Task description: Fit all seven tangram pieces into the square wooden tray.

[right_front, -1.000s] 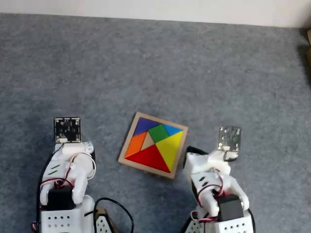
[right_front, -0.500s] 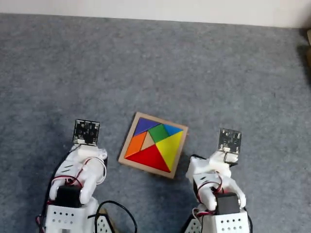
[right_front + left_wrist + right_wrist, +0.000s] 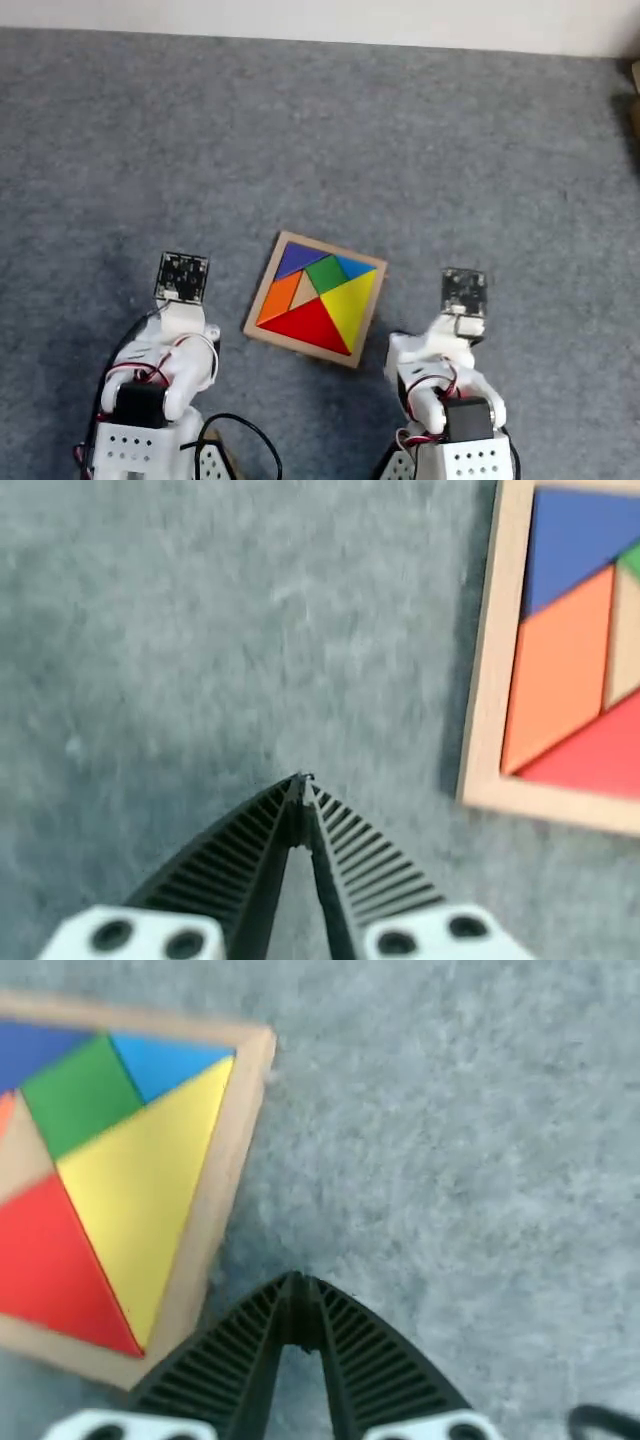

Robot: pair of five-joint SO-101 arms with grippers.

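The square wooden tray (image 3: 262,295) lies on the grey carpet between the two arms, turned a little. It holds the tangram pieces flush: a red triangle (image 3: 308,325), a yellow triangle (image 3: 352,300), green, blue, purple, orange and tan pieces. In the left wrist view the tray's edge (image 3: 487,680) shows beside my left gripper (image 3: 300,785), which is shut with nothing in it. My right gripper (image 3: 297,1285) is shut and empty just off the tray's corner (image 3: 190,1290). Both arms are folded back near the front edge.
Grey carpet (image 3: 420,150) stretches all around the tray. A pale wall strip (image 3: 300,18) runs along the back. The arm bases (image 3: 130,440) and cables sit at the front.
The left arm swung right toward the tray and pulled back slightly. The right arm drew back from the tray's side and its wrist shifted left a little.
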